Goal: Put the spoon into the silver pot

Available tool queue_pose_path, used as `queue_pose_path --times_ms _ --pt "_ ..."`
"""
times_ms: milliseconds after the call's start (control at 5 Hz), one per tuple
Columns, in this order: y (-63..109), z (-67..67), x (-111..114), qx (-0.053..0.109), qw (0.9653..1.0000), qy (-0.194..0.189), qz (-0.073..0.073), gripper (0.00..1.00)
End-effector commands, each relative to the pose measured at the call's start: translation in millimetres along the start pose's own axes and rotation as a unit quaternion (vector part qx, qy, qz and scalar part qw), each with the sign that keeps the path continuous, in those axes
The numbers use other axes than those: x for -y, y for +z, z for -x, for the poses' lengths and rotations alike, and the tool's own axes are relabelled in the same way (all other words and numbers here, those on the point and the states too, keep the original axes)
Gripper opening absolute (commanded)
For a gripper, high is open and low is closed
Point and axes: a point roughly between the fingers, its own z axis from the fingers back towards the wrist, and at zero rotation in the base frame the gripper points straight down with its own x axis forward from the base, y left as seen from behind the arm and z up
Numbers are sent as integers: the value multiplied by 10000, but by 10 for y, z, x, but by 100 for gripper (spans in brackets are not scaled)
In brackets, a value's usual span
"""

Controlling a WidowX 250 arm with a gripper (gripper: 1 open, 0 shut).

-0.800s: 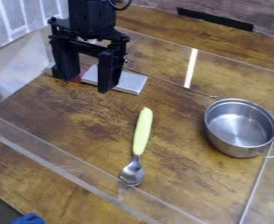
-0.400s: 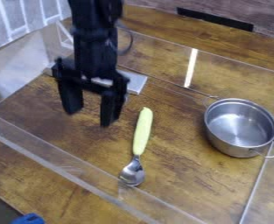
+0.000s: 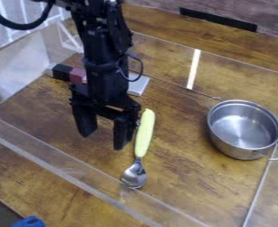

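Note:
The spoon (image 3: 140, 144) lies on the wooden table, its pale-yellow handle pointing away from me and its shiny metal bowl toward the front edge. The silver pot (image 3: 243, 128) stands empty at the right, small handles at its sides. My gripper (image 3: 103, 139) points straight down just left of the spoon's handle, low over the table. Its black fingers (image 3: 122, 135) stand open with nothing between them, the right one close beside the handle.
A flat grey rectangular block (image 3: 131, 83) lies behind the arm, with a dark red object (image 3: 67, 74) to its left. A clear plastic wall (image 3: 58, 161) rims the work area along the front and left. Something blue (image 3: 27, 222) peeks in at the bottom edge.
The arm has come forward from over the grey block and sunk toward the table, ending beside the spoon's handle. The jaws stayed open. Spoon and pot have not moved.

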Motion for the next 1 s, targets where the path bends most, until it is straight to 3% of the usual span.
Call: queue_pose_path --times_ms 0,400,800 --pt "112 -51 14 322 9994 -98 78 100" --pt "337 -332 296 550 9975 -386 236 100" --pt "85 -280 168 581 9974 -261 338 100"
